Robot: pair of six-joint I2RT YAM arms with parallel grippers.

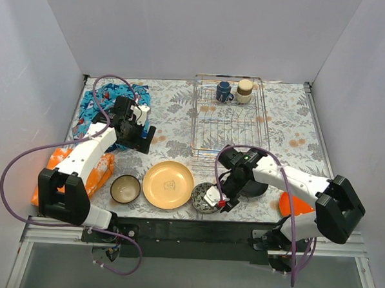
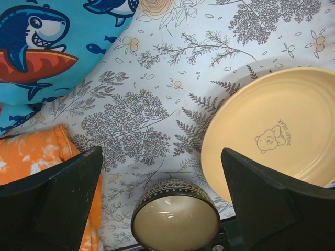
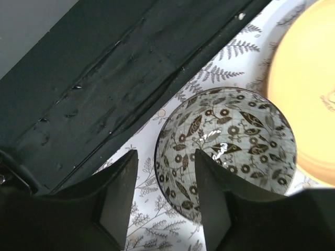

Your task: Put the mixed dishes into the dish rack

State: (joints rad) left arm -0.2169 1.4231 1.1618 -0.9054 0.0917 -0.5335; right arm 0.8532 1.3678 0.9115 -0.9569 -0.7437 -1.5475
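1. Top external view: the dish rack (image 1: pixel 231 123) stands right of centre on the far half of the desk (image 1: pixel 174 124). The dark blue mug (image 1: pixel 223 91) and the beige cup (image 1: pixel 245 90) sit side by side at its far end.
2. The tan-yellow plate (image 1: pixel 168 185) lies flat on the desk near the middle of the near edge, outside the rack. The dark brown bowl (image 1: pixel 125 188) stands upright just to its left, and the grey patterned bowl (image 1: pixel 204 198) stands upright just to its right.
3. The right pincer (image 3: pixel 165 157) is down at the grey patterned bowl, partly spread and straddling its rim. One finger (image 3: pixel 118 198) is outside the bowl and the other (image 3: pixel 209 204) is inside.
4. In the right wrist view a strip of desk shows between the outer finger and the rim, so the bowl is not pinched. I cannot tell whether the inner finger touches the wall.
5. A dark round shape under the right arm, probably the black plate (image 1: pixel 258 189), is mostly hidden. The orange plate (image 1: pixel 290 203) lies further right by the near edge, partly covered by the arm.
6. The left pincer (image 2: pixel 161 157) is spread wide and holds nothing. It is above the desk on the left, with the dark brown bowl and the tan-yellow plate below it.
7. The blue patterned cloth (image 1: pixel 99 107) lies at the far left. The orange cloth (image 1: pixel 81 167) lies at the near left, beside the dark brown bowl.
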